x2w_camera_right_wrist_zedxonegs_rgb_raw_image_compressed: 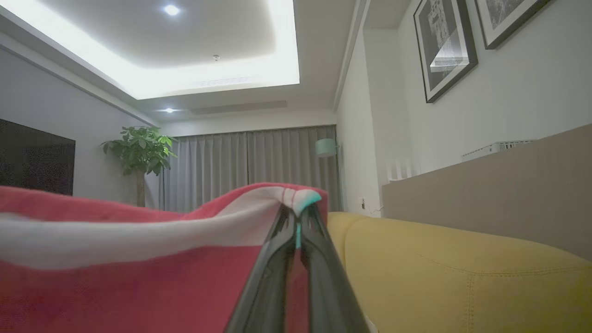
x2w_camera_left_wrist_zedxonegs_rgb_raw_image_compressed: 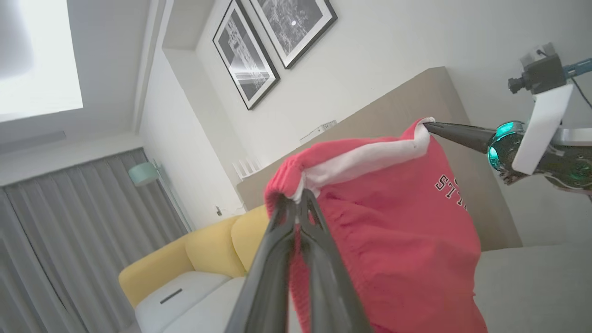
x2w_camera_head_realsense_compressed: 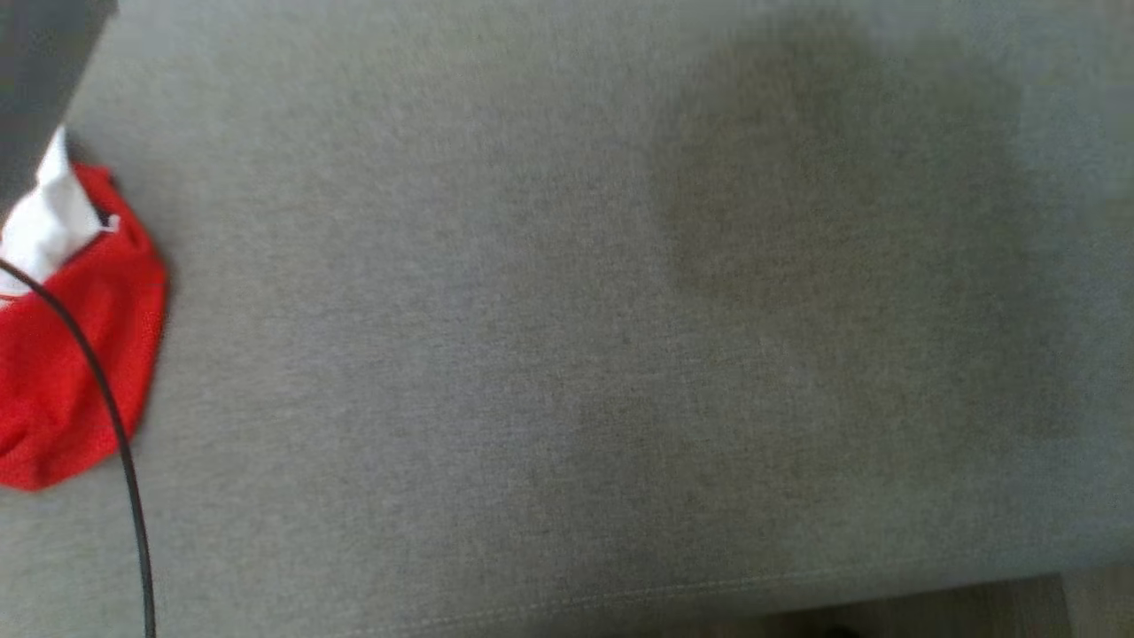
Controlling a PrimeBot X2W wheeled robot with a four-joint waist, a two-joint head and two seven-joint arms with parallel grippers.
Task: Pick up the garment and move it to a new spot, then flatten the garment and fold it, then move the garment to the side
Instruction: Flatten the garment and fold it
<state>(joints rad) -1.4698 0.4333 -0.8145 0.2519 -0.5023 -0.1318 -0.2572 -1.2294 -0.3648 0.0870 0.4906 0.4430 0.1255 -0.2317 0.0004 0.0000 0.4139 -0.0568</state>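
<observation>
The garment is red with a white inner band and dark letters, and it hangs in the air, stretched between both grippers. My left gripper is shut on one end of its top edge. My right gripper is shut on the other end, and its dark fingers also reach in from the right of the left wrist view. In the head view a separate red and white item shows at the far left edge, on the grey fabric surface.
A black cable curves down across the red and white item at the left. A yellow sofa stands close by, with a beige panel behind it. Framed pictures, grey curtains and a potted plant line the room.
</observation>
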